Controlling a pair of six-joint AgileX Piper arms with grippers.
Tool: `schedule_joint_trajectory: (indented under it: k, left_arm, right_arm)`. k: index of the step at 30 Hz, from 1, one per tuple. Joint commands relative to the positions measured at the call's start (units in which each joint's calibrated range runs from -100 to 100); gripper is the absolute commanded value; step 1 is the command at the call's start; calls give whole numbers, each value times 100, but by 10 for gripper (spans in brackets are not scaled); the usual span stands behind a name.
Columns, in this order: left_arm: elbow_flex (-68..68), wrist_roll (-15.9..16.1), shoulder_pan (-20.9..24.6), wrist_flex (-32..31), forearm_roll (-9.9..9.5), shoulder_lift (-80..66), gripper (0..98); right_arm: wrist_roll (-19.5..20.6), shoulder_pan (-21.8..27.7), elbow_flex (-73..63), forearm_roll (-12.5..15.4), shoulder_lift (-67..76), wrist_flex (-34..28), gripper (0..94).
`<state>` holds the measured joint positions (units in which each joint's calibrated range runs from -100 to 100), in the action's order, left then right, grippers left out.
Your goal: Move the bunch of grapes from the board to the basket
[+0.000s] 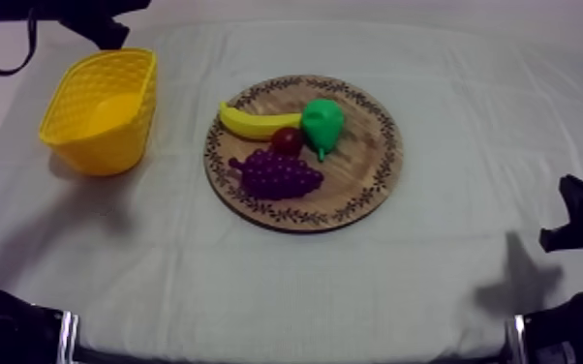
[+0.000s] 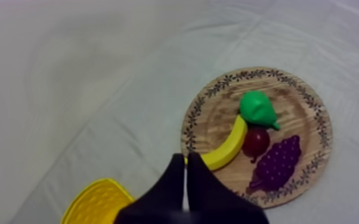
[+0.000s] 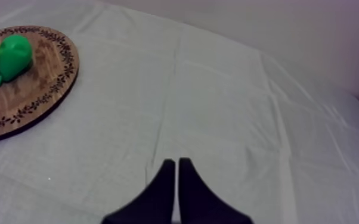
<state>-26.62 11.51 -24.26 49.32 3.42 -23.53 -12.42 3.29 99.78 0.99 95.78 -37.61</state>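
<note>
Grapes (image 1: 278, 175) on board (image 1: 368, 160); basket (image 2: 95, 202) partly behind left pincer (image 2: 185, 159)

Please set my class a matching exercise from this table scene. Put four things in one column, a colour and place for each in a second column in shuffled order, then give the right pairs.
Column one
1. banana
2. pear
3. bunch of grapes
4. basket

Column two
A. green, on the board
B. on the cloth, beside the board
C. purple, on the board
D. yellow, on the board

Right pairs: 1-D, 2-A, 3-C, 4-B.
</note>
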Motion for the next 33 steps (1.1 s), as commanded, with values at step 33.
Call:
schedule_joint_trajectory:
  k: [33]
  left_arm:
    - [1259,1864,-788,1963,187,2406,2]
  right_arm:
    - [-1,0,-1,1,-2,3,3]
